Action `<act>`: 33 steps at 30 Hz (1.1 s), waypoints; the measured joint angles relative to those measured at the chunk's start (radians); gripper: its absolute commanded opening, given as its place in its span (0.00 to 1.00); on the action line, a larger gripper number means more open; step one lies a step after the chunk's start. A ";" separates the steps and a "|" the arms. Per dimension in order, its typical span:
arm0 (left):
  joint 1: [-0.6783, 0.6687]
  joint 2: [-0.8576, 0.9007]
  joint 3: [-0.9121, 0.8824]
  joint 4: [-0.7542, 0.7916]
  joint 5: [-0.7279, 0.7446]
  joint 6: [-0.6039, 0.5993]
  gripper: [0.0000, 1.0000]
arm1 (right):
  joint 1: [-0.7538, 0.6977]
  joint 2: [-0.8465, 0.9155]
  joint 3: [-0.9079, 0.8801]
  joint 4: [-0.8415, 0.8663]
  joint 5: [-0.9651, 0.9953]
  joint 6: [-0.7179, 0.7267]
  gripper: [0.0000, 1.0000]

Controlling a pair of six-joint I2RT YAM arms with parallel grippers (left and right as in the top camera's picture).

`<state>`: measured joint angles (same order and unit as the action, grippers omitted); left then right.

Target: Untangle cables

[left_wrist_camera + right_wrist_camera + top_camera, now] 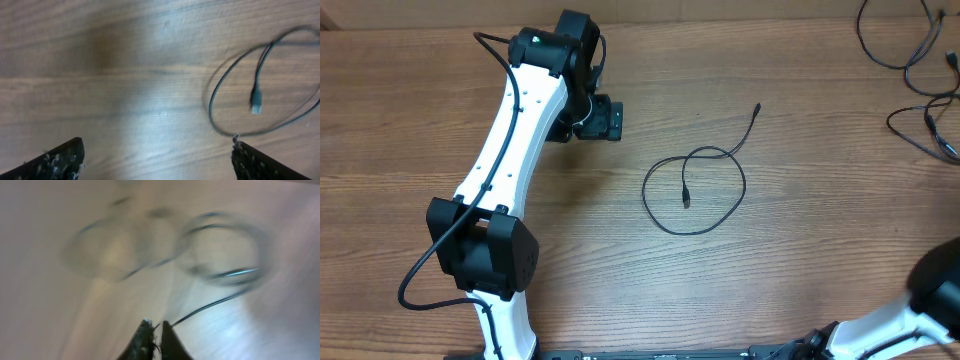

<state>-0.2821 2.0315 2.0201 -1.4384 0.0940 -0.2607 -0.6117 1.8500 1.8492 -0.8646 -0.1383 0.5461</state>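
Seen from above, a wooden table [800, 290] holds one looped cable [646, 192] near its centre: a thin black cord lying in a single open ring, with one small plug [686, 200] resting inside the ring and the other end [758, 106] trailing away toward the upper right. More cables [908, 66] lie in loose overlapping loops at the far upper right corner, well apart from the ring. The white left arm [515, 130] reaches from the lower left up across the table, and the left gripper [600, 122] sits to the upper left of the ring, not touching it. Only part of the right arm [940, 290] shows, at the lower right edge. In the left wrist view, the left gripper [157, 145] has its two black fingers [55, 162] spread wide at the bottom corners with nothing between them but bare wood; the looped cable [211, 102] lies ahead and to the right, slightly blurred, its plug [256, 102] inside the loop. The right wrist view is heavily smeared. The right gripper [157, 327] has its fingers [144, 339] almost together, and a thin cord [210, 307] lies on the table beyond the tips, running toward the upper right; faint blurred rings of cable lie beyond it.
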 measured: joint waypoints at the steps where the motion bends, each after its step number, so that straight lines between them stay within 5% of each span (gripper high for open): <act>1: 0.000 0.000 0.000 0.016 0.000 -0.003 0.92 | 0.059 -0.028 0.011 -0.029 -0.020 -0.006 0.27; 2: 0.000 0.000 0.000 0.027 0.000 -0.008 0.92 | 0.123 -0.047 0.018 -0.061 -0.035 -0.013 0.36; 4: 0.000 0.000 0.000 0.043 0.000 -0.016 0.92 | 0.260 -0.056 0.019 -0.138 -0.051 -0.020 0.82; 5: 0.000 0.000 0.000 0.047 0.000 -0.020 0.92 | 0.334 -0.048 0.010 -0.178 -0.055 -0.021 0.89; 11: 0.000 0.000 0.000 0.053 0.000 -0.025 0.93 | 0.615 0.003 -0.122 -0.266 -0.011 0.090 0.84; 16: 0.000 0.000 0.000 0.057 0.000 -0.025 1.00 | 0.784 0.006 -0.237 -0.218 0.042 0.406 1.00; 22: 0.000 0.000 0.000 0.060 0.000 -0.025 1.00 | 0.922 0.006 -0.391 0.022 0.065 0.635 1.00; 26: 0.000 0.000 0.000 0.060 0.000 -0.025 1.00 | 0.991 0.006 -0.513 0.209 0.087 0.686 0.84; 33: 0.000 0.000 0.000 0.056 0.000 -0.026 1.00 | 1.032 0.007 -0.642 0.386 0.121 0.744 0.85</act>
<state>-0.2821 2.0315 2.0197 -1.3819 0.0940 -0.2863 0.4202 1.8572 1.2076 -0.4782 -0.0174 1.2903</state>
